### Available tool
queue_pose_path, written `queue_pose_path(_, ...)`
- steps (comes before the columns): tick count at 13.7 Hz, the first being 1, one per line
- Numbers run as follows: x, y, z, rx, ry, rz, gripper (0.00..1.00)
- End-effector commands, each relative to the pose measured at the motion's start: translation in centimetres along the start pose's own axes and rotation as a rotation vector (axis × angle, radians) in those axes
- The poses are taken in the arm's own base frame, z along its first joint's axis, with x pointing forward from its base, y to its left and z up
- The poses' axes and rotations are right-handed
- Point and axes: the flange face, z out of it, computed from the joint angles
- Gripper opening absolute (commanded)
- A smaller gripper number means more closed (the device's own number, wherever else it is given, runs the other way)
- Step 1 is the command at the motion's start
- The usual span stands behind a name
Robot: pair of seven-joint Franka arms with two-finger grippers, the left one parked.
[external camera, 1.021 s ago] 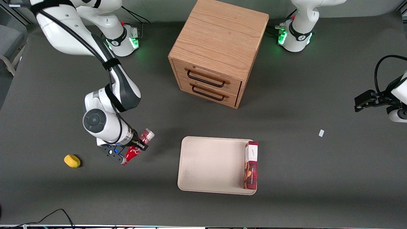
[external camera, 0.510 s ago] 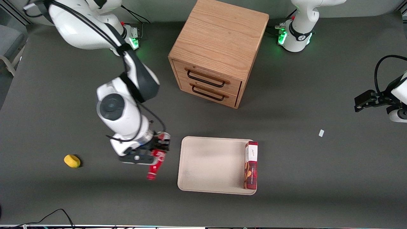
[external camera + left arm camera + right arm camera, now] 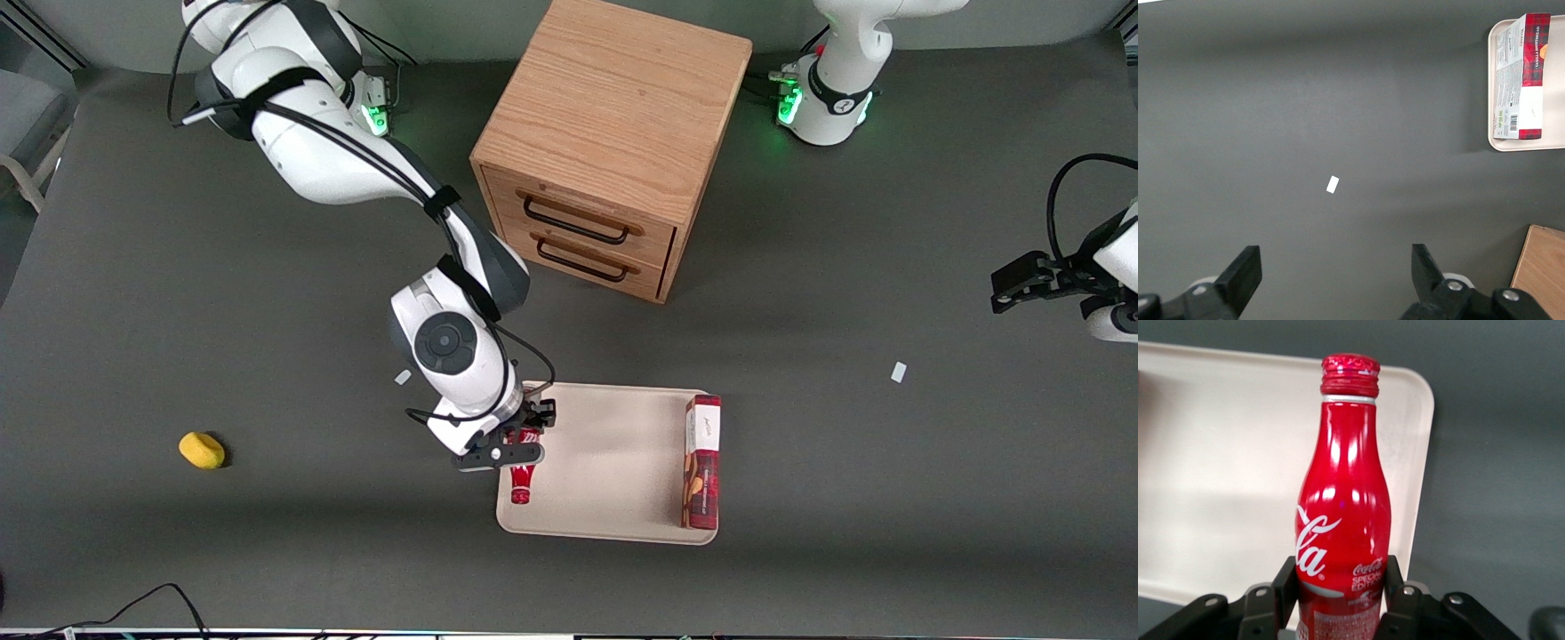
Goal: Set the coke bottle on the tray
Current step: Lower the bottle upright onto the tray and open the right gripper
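Coke bottle [image 3: 522, 476]: hanging over tray [image 3: 605, 516], near edge, cap toward camera.
Gripper [image 3: 518, 442]: clamping bottle's lower body.
Box [image 3: 701, 462]: lying along tray's parked-arm edge.

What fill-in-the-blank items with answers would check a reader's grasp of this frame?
1. The gripper has its jaws shut on the ____.
2. The coke bottle hangs over the tray, near its edge toward the ____ arm's end of the table.
3. Along the tray's edge toward the parked arm lies a red-and-white ____.
4. The wooden cabinet has ____ drawers.

Missing words: coke bottle; working; box; two
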Motion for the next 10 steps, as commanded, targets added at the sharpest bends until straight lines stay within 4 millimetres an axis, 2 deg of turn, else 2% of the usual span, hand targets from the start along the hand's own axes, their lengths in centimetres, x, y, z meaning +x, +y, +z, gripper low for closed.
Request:
queue_pose_path(1,0.8,0.2,2.0,0.004,0.03,-0.014,0.24)
queue_pose_path(3,0.4,-0.1,3.8,0.014,0.036,-0.008,0.27)
queue_pose_path(5,0.5,0.3,4.7,0.024,0.049,0.0,0.38)
queue_pose_path(6,0.4,0.2,5.1,0.026,0.048,0.006,0.59)
queue_pose_path(8,0.4,0.3,5.4,0.021,0.055,0.029,0.93)
queue_pose_path(9,0.3,0.6,6.0,0.013,0.061,0.028,1.0)
queue_pose_path(10,0.2,0.8,6.5,0.021,0.076,0.028,1.0)
